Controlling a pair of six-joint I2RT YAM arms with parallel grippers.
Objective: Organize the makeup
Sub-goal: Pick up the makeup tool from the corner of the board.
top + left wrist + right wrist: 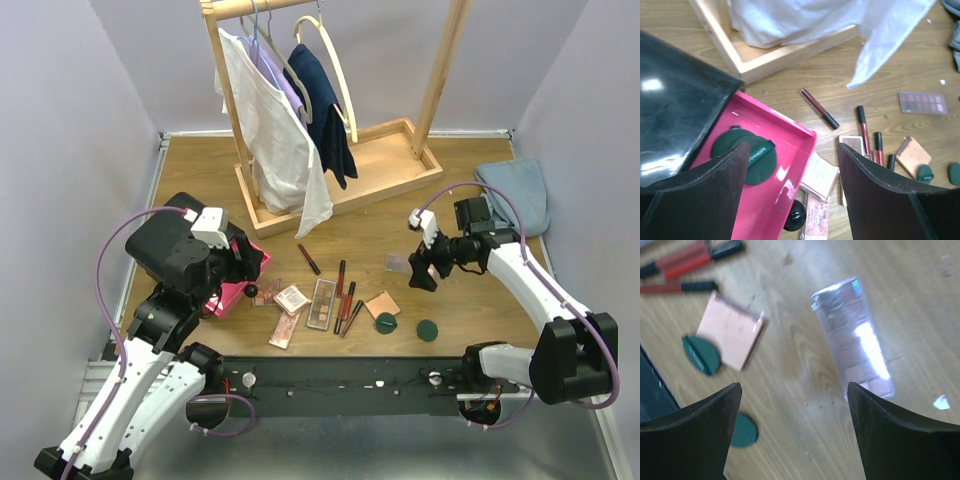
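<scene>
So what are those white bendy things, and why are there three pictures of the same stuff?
The white bendy things are two robot arms. Each ends in a gripper, a hand with two black fingers. The big picture comes from a camera high up behind them. The other two come from small cameras on the wrists, so you see each arm's own fingers up close.

The left gripper is open and holds nothing. It hangs over a pink drawer with dark green discs inside.

The right gripper is open too, above a shiny eyeshadow palette lying on the wooden table.

More makeup lies there: a peach compact, red and black tubes, two more green discs. At the back, clothes hang on a wooden rack.
</scene>
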